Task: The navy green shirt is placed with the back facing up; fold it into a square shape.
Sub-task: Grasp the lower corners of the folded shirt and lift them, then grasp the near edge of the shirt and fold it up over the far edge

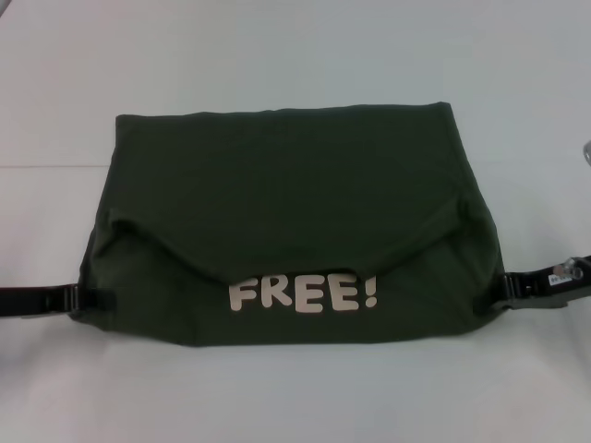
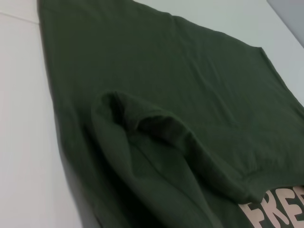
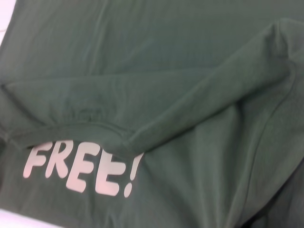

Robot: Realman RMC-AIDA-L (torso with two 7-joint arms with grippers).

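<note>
The large dark olive-green soft cotton shirt (image 1: 291, 221), with pale "FREE!" lettering (image 1: 303, 294) showing, lies folded into a broad block on the white table (image 1: 295, 55). The left gripper (image 1: 88, 297) and right gripper (image 1: 510, 286) meet its near corners; both are most likely gripping it. Probably mid-fold: next, squaring the slack flap calls for both sides moving evenly.

In the head view both tools' fingertips are hidden under the navy green shirt (image 1: 286, 221): the left tool (image 1: 88, 297) at the shirt's left side, the right tool (image 1: 506, 288) at its right, both most likely gripping it. The folded flap covers perhaps the top of the pale "FREE!" print (image 1: 303, 293). In the left wrist view the picture's edge cuts that print off.
</note>
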